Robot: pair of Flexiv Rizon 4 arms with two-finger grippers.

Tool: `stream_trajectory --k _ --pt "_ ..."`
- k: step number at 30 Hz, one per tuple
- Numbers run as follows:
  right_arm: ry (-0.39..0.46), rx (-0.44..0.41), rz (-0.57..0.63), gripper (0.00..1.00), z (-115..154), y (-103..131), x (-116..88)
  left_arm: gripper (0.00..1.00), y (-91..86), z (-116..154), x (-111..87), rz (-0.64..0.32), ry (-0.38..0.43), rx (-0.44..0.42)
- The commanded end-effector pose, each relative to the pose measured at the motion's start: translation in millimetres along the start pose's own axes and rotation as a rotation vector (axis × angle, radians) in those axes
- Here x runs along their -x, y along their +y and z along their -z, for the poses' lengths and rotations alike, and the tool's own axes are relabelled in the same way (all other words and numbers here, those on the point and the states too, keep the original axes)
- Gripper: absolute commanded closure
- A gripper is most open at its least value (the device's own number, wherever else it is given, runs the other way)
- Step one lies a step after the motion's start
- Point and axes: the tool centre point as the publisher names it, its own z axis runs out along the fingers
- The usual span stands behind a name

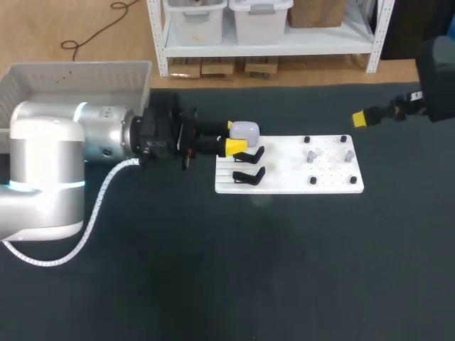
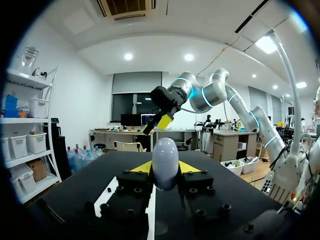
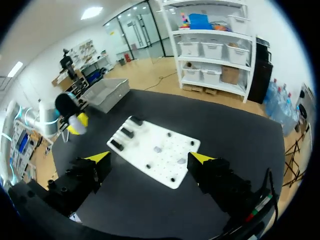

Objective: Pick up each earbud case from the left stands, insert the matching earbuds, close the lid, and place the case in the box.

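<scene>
The left gripper is clamped on a pale, egg-shaped earbud case, its two yellow tips pressing the case from opposite sides near its rear end. The case hangs over the back left corner of the white board. Its long axis runs level, in line with the fingers, and its rounded free end points toward the table's right edge. In the left wrist view the case stands out ahead of the fingers, its smooth shell filling the gap between the tips. Just in front of it, two black stands sit along the board's left edge, one behind the other. Two small grey earbuds lie apart on the right half of the board, among black pegs near its corners. A light grey box sits at the back left corner of the table. The right gripper hangs above the table's back right area, well apart from the board, its fingers spread wide with nothing held.
</scene>
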Motion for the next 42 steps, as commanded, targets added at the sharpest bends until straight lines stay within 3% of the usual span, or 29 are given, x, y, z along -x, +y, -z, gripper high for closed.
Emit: stream_trajectory --k 1,6,13,32,42 --pt "0.019 -0.056 0.005 0.00 0.2 24.3 -2.7 1.00 6.0 -2.6 -5.8 0.000 0.017 -0.012" --pt "0.032 -0.039 0.009 0.00 -13.7 48.0 -3.6 1.00 8.3 2.4 -7.0 0.009 0.016 0.012" --pt "0.075 -0.081 0.048 0.00 -33.5 72.9 -2.7 1.00 8.0 5.6 -10.2 0.009 0.026 0.024" --pt "0.123 0.031 0.075 0.00 -72.9 126.8 8.3 1.00 8.1 6.1 -10.5 0.000 0.032 0.026" --pt "0.142 0.087 0.081 0.00 -91.5 137.4 13.7 1.00 8.1 6.1 -10.5 0.000 0.032 0.026"
